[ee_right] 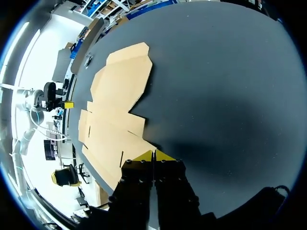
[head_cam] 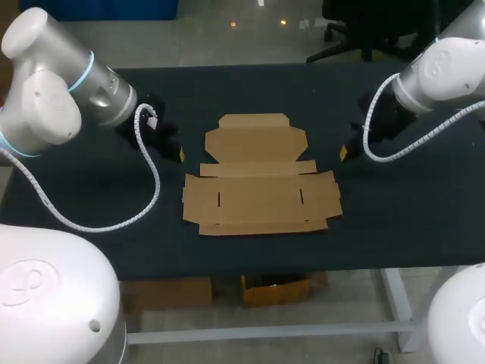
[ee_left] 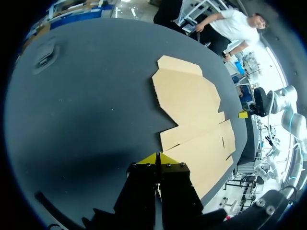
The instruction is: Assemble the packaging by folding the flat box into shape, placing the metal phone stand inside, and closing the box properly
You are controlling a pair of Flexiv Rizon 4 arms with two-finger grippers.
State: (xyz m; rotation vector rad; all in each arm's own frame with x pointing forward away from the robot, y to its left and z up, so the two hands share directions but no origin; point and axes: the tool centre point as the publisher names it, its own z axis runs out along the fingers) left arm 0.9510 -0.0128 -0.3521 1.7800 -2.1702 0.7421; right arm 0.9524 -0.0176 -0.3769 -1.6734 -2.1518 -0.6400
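Left jaws: right up close in the left wrist view, yellow tips [ee_left: 149, 158] pressed together with nothing between them, hanging over the bare dark surface [head_cam: 379, 227] just off the box's left side.
Right jaws: same story on the other side. Its yellow tips [ee_right: 145, 155] are closed on each other and empty, beside the box's right side and clear of the cardboard.
Arms: left arm [head_cam: 53, 91] comes in from the left, right arm [head_cam: 443, 68] from the right, with the box between them.
Flat box [head_cam: 261, 178]: dead centre of the surface, lying fully flat, every panel down.
Look: plain tan cardboard, die-cut. A lid panel with a tuck flap sits at the far end. The wider base panel is nearer the robot, its side flaps spread like wings, with two short slots cut in it and a narrow strip along the near edge.
Metal phone stand: lying on the dark surface, at the upper left of the left wrist view.
Done: nothing, by my reading. No wall is raised and no flap is tucked.
Left: the whole job, which means folding up the walls, getting the stand inside and closing the lid.
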